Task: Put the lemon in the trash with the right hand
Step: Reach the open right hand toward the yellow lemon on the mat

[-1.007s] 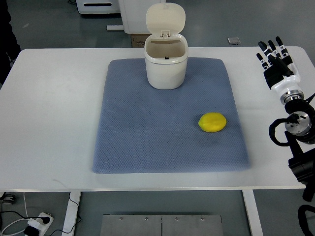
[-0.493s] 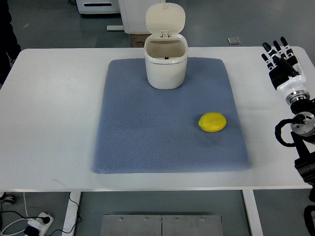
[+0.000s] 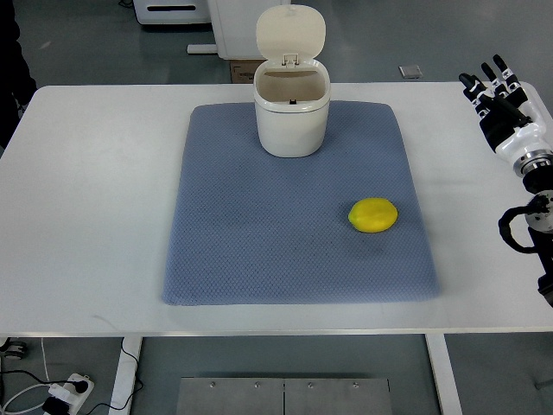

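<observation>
**Lemon untouched, right hand off at the table's edge**

White table (image 3: 95,190) on a grey floor carries a blue mat (image 3: 259,225), and on that mat the lemon (image 3: 373,215) lies toward the right edge, nearer the front than the back. At the mat's back edge stands the trash bin (image 3: 291,112), lid flipped up, mouth clear. Over the table's far right corner hangs the right hand (image 3: 503,99), fingers extended and slack, holding nothing, well apart from the lemon. No left hand shows.

Being round, the lemon would probably roll off toward the mat's right edge if fingers nudged it before closing. Carried too low, it could also clip the bin's rim or the raised lid.

Compared with a second ago, the hand has drifted further right and back, away from the fruit; lemon and bin have not moved.
</observation>
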